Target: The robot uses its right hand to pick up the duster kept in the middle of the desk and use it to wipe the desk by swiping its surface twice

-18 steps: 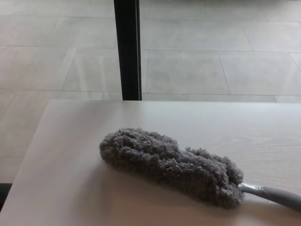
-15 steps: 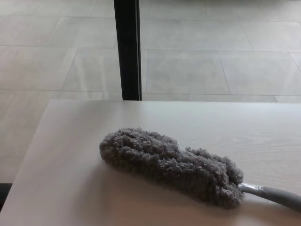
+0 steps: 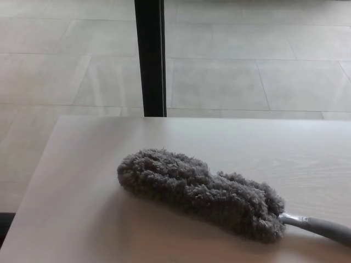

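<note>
Only a slight shift of the whole head view separates this moment from half a second earlier, so the camera moved, not the objects; the duster (image 3: 200, 193) lies where it lay, which suggests the pick-up has not begun.

Neither robot hand appears in the head view, so whether their fingers are apart or together cannot be told, and places cannot be given relative to the right hand; it would enter from the picture's right side.

The fluffy grey duster rests flat on the pale desk (image 3: 82, 219), slanting from upper left to lower right; its grey handle (image 3: 323, 227) runs off toward the right edge of the picture, on the side the right hand would come from.

The desk's far edge lies well beyond the duster, its left edge is well apart too; bare desk surrounds the head, leaving room to swipe; a dark post (image 3: 149, 57) stands on the tiled floor (image 3: 247, 55) behind the desk.
</note>
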You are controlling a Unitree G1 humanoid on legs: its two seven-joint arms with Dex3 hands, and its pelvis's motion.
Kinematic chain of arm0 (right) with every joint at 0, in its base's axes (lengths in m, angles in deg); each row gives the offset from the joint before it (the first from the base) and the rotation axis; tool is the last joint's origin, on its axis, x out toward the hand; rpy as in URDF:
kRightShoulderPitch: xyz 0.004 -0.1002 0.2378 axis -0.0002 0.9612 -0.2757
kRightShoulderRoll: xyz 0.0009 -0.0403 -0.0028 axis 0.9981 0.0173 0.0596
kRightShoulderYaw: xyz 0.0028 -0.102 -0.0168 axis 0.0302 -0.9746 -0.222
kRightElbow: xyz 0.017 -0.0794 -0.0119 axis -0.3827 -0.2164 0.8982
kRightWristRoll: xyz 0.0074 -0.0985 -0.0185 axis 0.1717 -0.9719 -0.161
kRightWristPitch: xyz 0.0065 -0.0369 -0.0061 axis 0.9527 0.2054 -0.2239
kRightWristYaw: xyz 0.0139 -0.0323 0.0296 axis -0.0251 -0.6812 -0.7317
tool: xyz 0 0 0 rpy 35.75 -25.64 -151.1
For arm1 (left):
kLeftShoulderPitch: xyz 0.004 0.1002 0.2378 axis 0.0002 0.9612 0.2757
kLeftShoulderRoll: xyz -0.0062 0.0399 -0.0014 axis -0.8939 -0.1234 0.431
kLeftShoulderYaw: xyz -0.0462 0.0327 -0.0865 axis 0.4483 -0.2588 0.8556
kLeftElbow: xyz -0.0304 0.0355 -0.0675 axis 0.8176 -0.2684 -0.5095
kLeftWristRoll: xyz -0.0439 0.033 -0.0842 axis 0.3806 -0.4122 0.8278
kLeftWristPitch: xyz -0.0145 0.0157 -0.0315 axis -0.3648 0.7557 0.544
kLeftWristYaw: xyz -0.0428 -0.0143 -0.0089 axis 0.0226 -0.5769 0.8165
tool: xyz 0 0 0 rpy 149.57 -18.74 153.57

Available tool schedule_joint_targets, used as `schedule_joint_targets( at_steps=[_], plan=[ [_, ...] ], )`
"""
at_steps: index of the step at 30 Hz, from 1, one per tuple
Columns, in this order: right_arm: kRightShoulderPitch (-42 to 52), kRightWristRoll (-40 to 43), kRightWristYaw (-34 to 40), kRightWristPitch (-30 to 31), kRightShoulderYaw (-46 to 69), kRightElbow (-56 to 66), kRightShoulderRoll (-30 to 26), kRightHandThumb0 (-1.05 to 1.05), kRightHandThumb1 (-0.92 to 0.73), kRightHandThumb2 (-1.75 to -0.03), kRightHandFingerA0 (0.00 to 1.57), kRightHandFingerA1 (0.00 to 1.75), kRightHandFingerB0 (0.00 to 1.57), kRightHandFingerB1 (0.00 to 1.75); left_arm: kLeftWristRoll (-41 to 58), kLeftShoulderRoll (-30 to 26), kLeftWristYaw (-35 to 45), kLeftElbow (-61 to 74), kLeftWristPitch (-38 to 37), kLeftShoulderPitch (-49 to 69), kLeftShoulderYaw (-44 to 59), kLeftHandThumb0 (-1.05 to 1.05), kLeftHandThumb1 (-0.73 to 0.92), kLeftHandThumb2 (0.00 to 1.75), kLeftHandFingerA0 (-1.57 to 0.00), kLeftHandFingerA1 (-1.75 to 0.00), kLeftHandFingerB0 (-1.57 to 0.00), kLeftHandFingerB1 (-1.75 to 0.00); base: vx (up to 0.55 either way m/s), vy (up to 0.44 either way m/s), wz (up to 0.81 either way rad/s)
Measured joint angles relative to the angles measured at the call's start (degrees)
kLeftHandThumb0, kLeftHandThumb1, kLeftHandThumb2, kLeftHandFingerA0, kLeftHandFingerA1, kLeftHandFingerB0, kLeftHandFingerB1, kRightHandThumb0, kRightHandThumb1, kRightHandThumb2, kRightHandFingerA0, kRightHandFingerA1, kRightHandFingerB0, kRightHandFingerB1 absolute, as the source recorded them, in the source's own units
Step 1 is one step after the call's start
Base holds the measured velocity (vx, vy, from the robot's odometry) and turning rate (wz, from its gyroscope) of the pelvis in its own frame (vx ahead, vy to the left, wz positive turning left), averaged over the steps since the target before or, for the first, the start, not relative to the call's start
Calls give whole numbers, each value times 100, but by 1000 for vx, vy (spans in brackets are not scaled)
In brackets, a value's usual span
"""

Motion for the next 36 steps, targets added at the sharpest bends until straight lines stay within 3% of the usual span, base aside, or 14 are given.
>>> schedule_joint_targets(
  at_steps=[1, 3, 4, 6, 7, 9, 10, 16, 18, 19, 20, 22, 23, 36],
  plan=[
    [-62, 65, -19, 37, 117, 3, -44, -82, -92, -69, 1, 33, 0, 19, 6, 0, 5, -2, 0, 0, 0, -68, 57, 116, -23, -83, -5, -72, 0, 0, 0],
    [-243, 221, -41, 133, 387, 26, -184, -80, -92, -71, 0, 29, 0, 17, 18, 0, 18, -1, 0, -12, -1, -64, 55, 115, -24, -82, -6, -71, 0, 0, 0],
    [-332, 283, -47, 173, 481, 44, -251, -91, -80, -113, 6, 25, 5, 8, 22, 0, 19, -2, 0, -15, -3, -67, 53, 114, -21, -82, -5, -71, 0, 0, 0],
    [-630, 427, -45, 263, 692, 139, -433, -83, -92, -67, 3, 34, 0, 13, 29, 0, 23, -1, -1, -19, -8, -66, 52, 113, -22, -82, -5, -71, 0, 0, 0],
    [-782, 484, -41, 297, 765, 208, -509, -94, -80, -114, 7, 33, 5, 6, 33, 0, 28, 0, -1, -26, -9, -69, 53, 113, -21, -82, -4, -72, 0, 0, 0],
    [-1143, 584, -13, 356, 847, 371, -685, -82, -92, -71, 2, 32, 0, 13, 44, 0, 40, -2, 0, -47, -8, -67, 54, 114, -22, -82, -5, -71, 0, 0, 0],
    [-1425, 648, 5, 385, 858, 533, -804, -90, -80, -115, 0, 23, 0, 8, 55, -3, 56, -4, 0, -58, -5, -66, 53, 114, -22, -82, -5, -71, 0, 0, 0],
    [-2461, 693, -11, 258, 364, 1680, -893, -40, -48, -109, 5, 58, 0, 52, 85, -8, 72, -5, 0, -92, -6, -67, 52, 113, -23, -82, -7, -72, 0, 0, 0],
    [-2678, 659, -13, 195, 90, 2008, -880, -101, -92, -69, 6, 85, 12, 65, 101, -9, 76, -4, 0, -80, -6, -68, 56, 116, -24, -83, -5, -72, 0, 0, 3],
    [-2774, 612, -16, 161, -115, 2227, -857, -105, -78, -118, 8, 62, 3, 54, 106, -8, 76, -4, 0, -73, -6, -65, 52, 113, -21, -81, -6, -71, 0, 0, 0],
    [-2851, 561, -18, 134, -297, 2454, -827, -105, -92, -71, 0, 64, 0, 44, 110, -7, 77, -4, 0, -82, -9, -63, 50, 112, -22, -80, -7, -71, 0, 0, 0],
    [-2933, 493, -16, 108, -568, 2822, -754, -96, -72, -119, 8, 58, 0, 25, 111, -7, 77, -4, -1, -90, -14, -70, 52, 114, -16, -80, -2, -71, 0, 0, 0],
    [-2958, 454, -13, 105, -681, 3003, -721, -101, -92, -70, 9, 47, 6, 30, 112, -7, 78, -4, -1, -87, -14, -68, 54, 115, -18, -81, -3, -71, 0, 0, 0],
    [-3078, -336, 27, 94, -2690, 5035, -91, -85, -87, -67, 14, 39, 18, 28, 140, -5, 78, 3, -2, -112, -39, -63, 57, 117, -22, -81, -9, -73, 0, 0, 0]
  ],
)
